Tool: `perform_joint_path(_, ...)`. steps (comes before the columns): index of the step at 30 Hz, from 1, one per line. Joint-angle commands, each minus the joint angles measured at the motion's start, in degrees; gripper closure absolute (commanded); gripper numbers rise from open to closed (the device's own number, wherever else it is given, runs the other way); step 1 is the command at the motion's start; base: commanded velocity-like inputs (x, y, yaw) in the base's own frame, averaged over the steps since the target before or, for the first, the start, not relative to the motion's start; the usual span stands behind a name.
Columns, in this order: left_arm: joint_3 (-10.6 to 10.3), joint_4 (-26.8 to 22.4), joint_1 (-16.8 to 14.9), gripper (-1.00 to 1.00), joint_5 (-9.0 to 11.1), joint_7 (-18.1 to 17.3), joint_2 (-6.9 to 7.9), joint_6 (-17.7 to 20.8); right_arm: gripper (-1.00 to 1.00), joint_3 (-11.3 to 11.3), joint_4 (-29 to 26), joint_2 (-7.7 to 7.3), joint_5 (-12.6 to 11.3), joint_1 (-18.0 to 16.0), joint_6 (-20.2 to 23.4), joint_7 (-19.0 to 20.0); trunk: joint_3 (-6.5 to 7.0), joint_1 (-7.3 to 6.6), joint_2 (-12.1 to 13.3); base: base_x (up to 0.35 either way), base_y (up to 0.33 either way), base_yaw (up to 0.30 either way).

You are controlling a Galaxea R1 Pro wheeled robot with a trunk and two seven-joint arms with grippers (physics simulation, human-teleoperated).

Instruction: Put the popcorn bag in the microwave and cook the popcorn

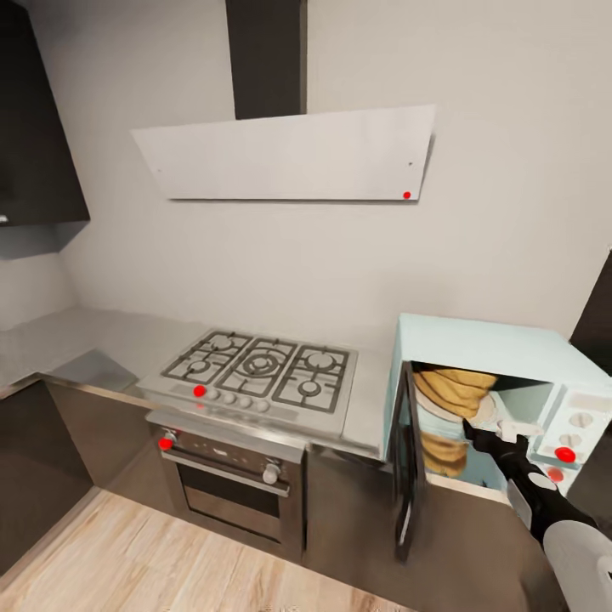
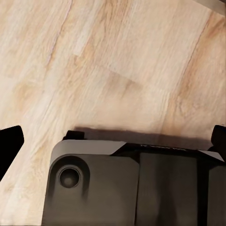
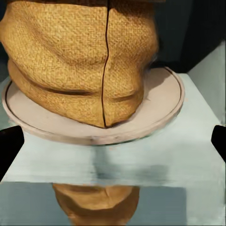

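tan popcorn bag (image 3: 80,61) sits on the round plate (image 3: 162,110) inside the microwave (image 1: 476,348) (door open); right gripper (image 3: 113,141) spread wide, holding nothing, just outside.

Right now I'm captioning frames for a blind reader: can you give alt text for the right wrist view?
A tan woven popcorn bag sits on the round pale turntable plate inside the microwave, close ahead of the camera. The dark tips of the right gripper's fingers frame the picture's edges, spread apart and off the bag.

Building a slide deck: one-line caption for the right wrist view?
Popcorn bag resting on the microwave turntable plate, open gripper facing it.
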Motion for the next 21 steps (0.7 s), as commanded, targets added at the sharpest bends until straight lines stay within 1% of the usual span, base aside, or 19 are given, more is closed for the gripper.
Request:
perform_joint_path(1,0.27,0.06,-0.02,-1.00,0.03,0.02,-0.03,-0.19,-1.00,-0.49,0.07,0.06,0.49,-0.04,-0.22,0.34,-0.03,-0.01,-0.05,-0.339,-0.074,0.000)
perform_joint_path(5,0.27,0.06,-0.02,-1.00,0.06,0.02,-0.03,-0.19,-1.00,-0.49,-0.49,0.13,0.45,0.02,-0.34,0.37,-0.03,-0.01,-0.05,-0.339,-0.076,0.000)
perform_joint_path(8,0.27,0.06,-0.02,-1.00,0.06,0.02,0.04,-0.19,-1.00,-0.76,-4.56,0.05,-0.13,0.60,-0.20,0.97,-0.03,-0.01,-0.05,-0.339,-0.077,0.000)
perform_joint_path(9,0.27,0.06,-0.02,-1.00,0.06,0.02,0.05,-0.19,-1.00,-0.79,-5.90,0.04,-0.25,1.48,-0.17,1.27,-0.03,-0.01,-0.05,-0.339,-0.078,0.000)
perform_joint_path(11,0.27,0.04,-0.02,-1.00,0.06,0.02,0.06,-0.19,-1.00,-1.20,-9.28,-0.02,-0.47,4.96,-0.09,2.04,-0.03,-0.01,-0.05,-0.339,-0.079,0.000)
perform_joint_path(12,0.27,0.05,-0.02,-1.00,0.06,0.02,0.05,-0.19,-1.00,-2.56,-14.40,0.11,-0.89,9.43,0.00,3.20,-0.03,-0.01,-0.05,-0.339,-0.081,0.000)
perform_joint_path(14,0.25,0.06,-0.02,-1.00,0.01,0.02,0.02,-0.19,-1.00,-5.31,-21.52,0.85,-2.65,17.48,0.00,5.29,-0.03,-0.01,-0.05,-0.339,-0.081,0.000)
perform_joint_path(15,0.22,0.06,-0.02,-1.00,0.00,0.02,0.00,-0.19,-1.00,-5.89,-23.60,1.36,-3.44,19.76,-0.01,6.18,-0.03,-0.01,-0.05,-0.339,-0.081,0.000)
perform_joint_path(17,0.14,0.01,-0.02,-1.00,-0.02,0.02,-0.02,-0.19,-1.00,-6.69,-28.05,3.27,-5.60,26.27,-0.16,9.55,-0.03,-0.01,-0.05,-0.339,-0.081,0.000)
perform_joint_path(18,0.12,-0.01,-0.02,-1.00,-0.02,0.02,-0.03,-0.19,-1.00,-6.89,-30.21,4.52,-6.77,29.98,-0.40,11.57,-0.03,-0.01,-0.05,-0.323,-0.066,0.000)
perform_joint_path(20,0.66,-0.02,-0.25,-1.00,0.17,0.15,0.00,-0.19,-1.00,-6.98,-34.14,6.79,-7.97,35.20,-0.81,13.75,-0.03,-0.01,-0.05,-0.152,-0.025,0.000)
perform_joint_path(21,1.16,-0.02,-0.43,-1.00,0.19,0.33,-0.04,-0.14,-1.00,-7.02,-35.60,7.77,-8.15,36.95,-0.91,14.34,-0.03,-0.01,-0.05,-0.066,-0.011,0.000)
